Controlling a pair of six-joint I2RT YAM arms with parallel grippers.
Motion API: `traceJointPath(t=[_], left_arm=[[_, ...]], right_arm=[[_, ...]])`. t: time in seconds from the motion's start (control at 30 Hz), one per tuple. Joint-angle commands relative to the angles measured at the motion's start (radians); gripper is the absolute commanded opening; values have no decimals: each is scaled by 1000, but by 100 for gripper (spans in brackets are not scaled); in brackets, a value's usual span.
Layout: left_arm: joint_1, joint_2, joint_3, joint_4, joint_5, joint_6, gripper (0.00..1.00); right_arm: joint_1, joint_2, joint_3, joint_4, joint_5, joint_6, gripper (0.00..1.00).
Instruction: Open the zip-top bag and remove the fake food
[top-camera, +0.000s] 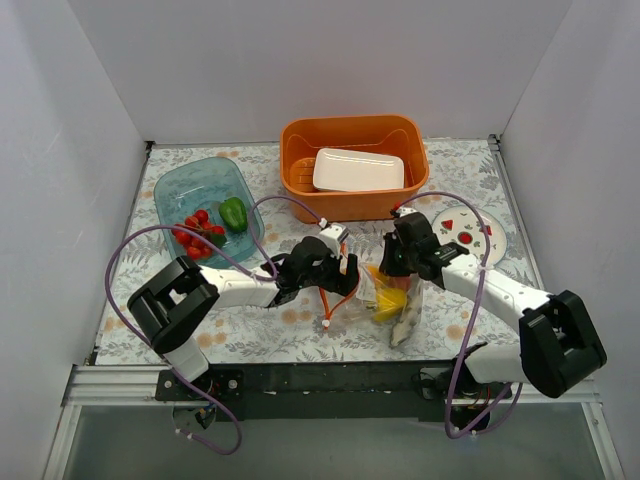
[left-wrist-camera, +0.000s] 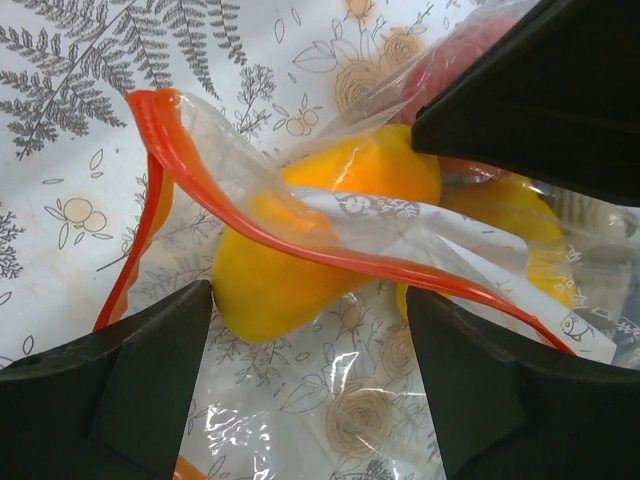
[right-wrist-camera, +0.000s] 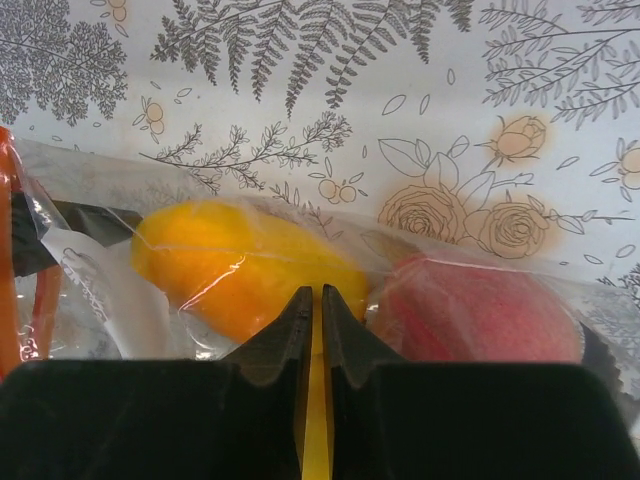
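The zip-top bag lies on the floral cloth between my two grippers, its orange-red zip strip gaping open. Inside are an orange-yellow pepper, a yellow pepper and a pinkish-red piece. My left gripper is open at the bag's mouth, its fingers either side of the lower film and close to the orange-yellow pepper. My right gripper is shut on the bag's plastic, just over the orange-yellow pepper. In the top view the left gripper and the right gripper nearly face each other.
A teal see-through tray at the back left holds red cherry tomatoes and a green pepper. An orange basket with a white dish stands at the back middle. A white plate with red triangles lies at the right.
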Motion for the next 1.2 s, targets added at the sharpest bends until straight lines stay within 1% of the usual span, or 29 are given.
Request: traceJointPath(t=[0.0,0.07,0.13,0.2,0.33,0.43,0.57,0.6,0.63,0.7,0.77,0.87,0.97,1.03,1.13,1.17], left_arm=[[-22,-10,27,-56,-11,61,80],[-23,-15,24,-59,-31,61,81],[-27,-21,23,-58,-57,63,82],[-30,-26,23,-58,-87,64,82],[-30,-24,21,-66,-67,71,80],[-35,-21,16,-73,-41,43,80],[-35,-29,-2,-89,-73,-121,80],[-33,-33,-11,-89,-87,-227,80],[-33,-39,-23,-84,-116,-270,80],[-36,-50,-49,-47,-110,-357,74],[-35,-47,-54,-33,-101,-377,72],[-35,-26,-46,-32,-32,-386,65],[-47,-22,-57,-27,1,-397,64],[-56,-21,-60,-36,16,-396,64],[-64,-12,-57,-76,39,-403,70],[-65,-6,-53,-111,39,-406,72]], right_arm=[[23,46,-7,69,-47,-21,15],[33,73,0,71,-47,-30,15],[37,93,3,86,-93,-36,15],[42,107,11,94,-101,-50,15],[45,135,25,101,-116,-67,16],[51,145,23,124,-150,-70,16],[74,165,25,138,-154,-64,15],[79,167,22,143,-154,-61,15],[86,170,19,144,-151,-56,14],[91,168,13,149,-145,-47,14],[94,164,3,152,-145,-44,14],[94,156,-3,155,-145,-45,14],[96,150,-9,164,-153,-47,14],[99,145,-12,173,-156,-47,14],[103,138,-18,178,-154,-47,15],[105,136,-20,184,-154,-45,15]])
